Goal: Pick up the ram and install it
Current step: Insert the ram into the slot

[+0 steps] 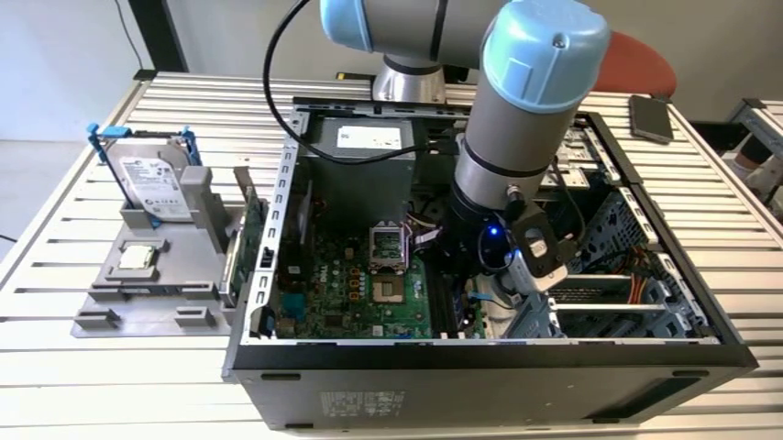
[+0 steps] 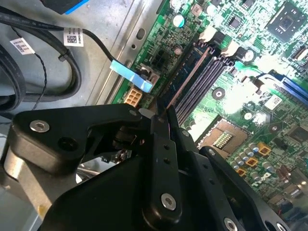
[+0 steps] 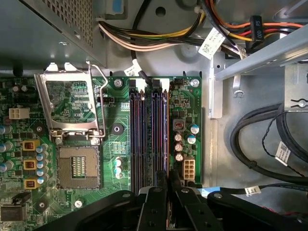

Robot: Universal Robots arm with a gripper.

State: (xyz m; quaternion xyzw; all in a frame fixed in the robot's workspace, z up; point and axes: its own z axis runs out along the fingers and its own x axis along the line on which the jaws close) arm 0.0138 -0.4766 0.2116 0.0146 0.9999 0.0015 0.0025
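1. The pincer has its two black fingers drawn close together, pinched on one end of the ram.
2. In both wrist views the ram is a thin dark stick standing on edge. It lies along the outermost of the black memory slots, on the side nearest the metal wall of the case. I cannot tell whether it is fully seated.
3. The other slots beside it are parallel and unfilled.
4. Past the slots in the first wrist view, the processor socket lies bare with its metal latch frame lifted.
5. A white connector sits on the green motherboard just beside the ram's gripped end, and black cables loop on the case floor.
6. In the exterior view the arm reaches down into the open computer case.
7. Outside the case, toward the exterior view's left, a green card stands near its wall, and a hard drive in a blue frame stands on a grey stand on the slatted table.
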